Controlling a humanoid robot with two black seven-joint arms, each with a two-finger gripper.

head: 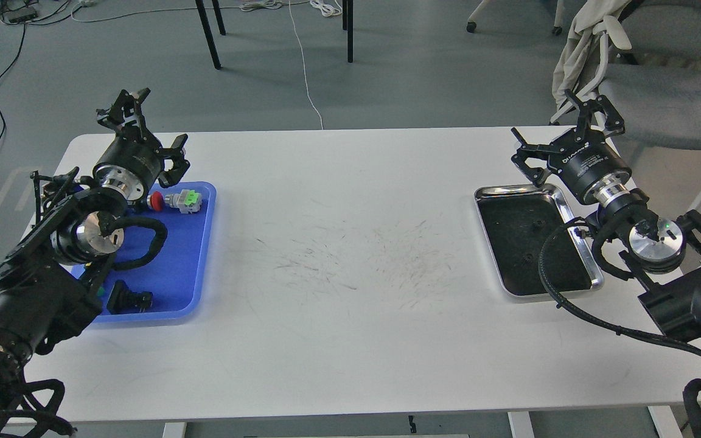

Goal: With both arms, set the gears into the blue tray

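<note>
The blue tray (195, 267) lies at the table's left edge, partly covered by my left arm. My left gripper (151, 132) hovers over the tray's far end, fingers spread open and holding nothing. On the black liner of the steel tray (569, 207) at the right, two tiny dark round gears (536, 225) (528, 256) show only faintly. My right gripper (562, 139) hangs just beyond that tray's far edge, open and empty.
In the blue tray lie a red-capped push-button (156, 201), a green-and-grey part (187, 201) and a black switch block (129, 299). The white table (350, 243) spans between the two trays. A grey chair (661, 91) stands behind the right corner.
</note>
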